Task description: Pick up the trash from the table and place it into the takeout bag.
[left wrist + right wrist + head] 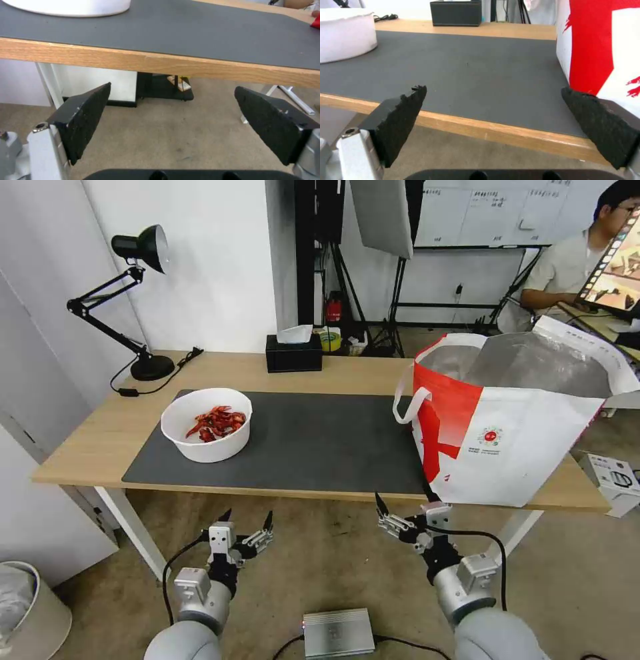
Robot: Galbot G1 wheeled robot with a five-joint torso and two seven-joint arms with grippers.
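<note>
Your left pincer (248,521), released like the right pincer (402,505), hangs nearer the white bowl (207,424), below the worktop (93,440) edge.

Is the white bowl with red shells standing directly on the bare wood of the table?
No, the white bowl stands on the dark grey mat near its left end, not on the wood of the table.

At the far right of the head view, the frame edge slices off the large red-and-white takeout bag with silver foil lining (507,447), and its depths lie out of sight behind its own wall. In the left wrist view the white round bowl (71,7) is clipped by the top edge, contents unseen. Tiny print under the bag's small round red logo (490,436) is unreadable.
</note>
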